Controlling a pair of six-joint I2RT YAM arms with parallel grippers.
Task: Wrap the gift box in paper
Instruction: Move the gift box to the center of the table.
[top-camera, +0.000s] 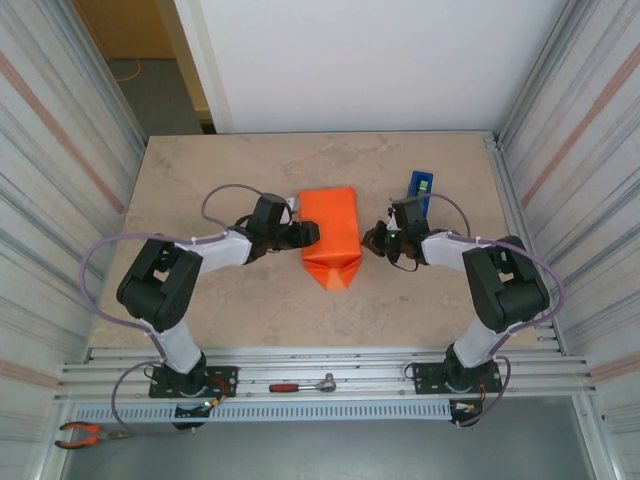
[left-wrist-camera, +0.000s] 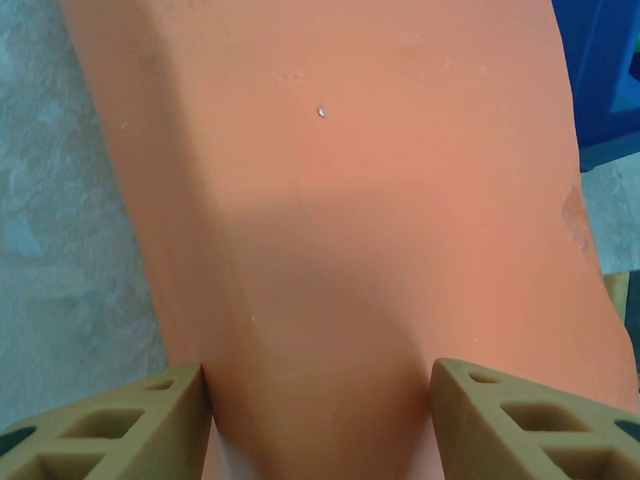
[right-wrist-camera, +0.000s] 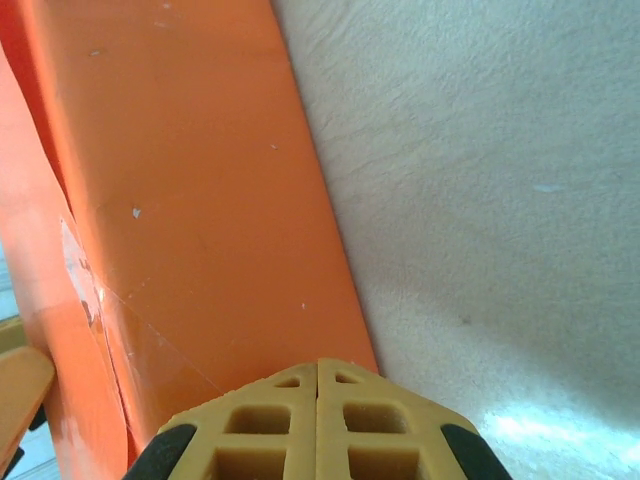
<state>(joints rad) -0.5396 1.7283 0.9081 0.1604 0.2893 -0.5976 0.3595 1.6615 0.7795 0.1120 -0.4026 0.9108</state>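
Top external view shows the gift box (top-camera: 330, 222), covered in orange paper (top-camera: 336, 272), lying in the middle of the desk (top-camera: 200, 180) between the two arms. A pointed flap of the paper sticks out at its near end. The left gripper (top-camera: 308, 233) meets the box's left side. In the left wrist view its fingers (left-wrist-camera: 110, 430) stand apart over the edge of the orange package, not clasping it. The right gripper (top-camera: 370, 240) sits just beside the box's right side. The right wrist view shows that gripper's fingers pressed together and holding nothing, their tips close to the box's lower edge where it meets the desk. A blue tape dispenser (top-camera: 421, 190) stands on the desk to the right of the box, beyond the right gripper.
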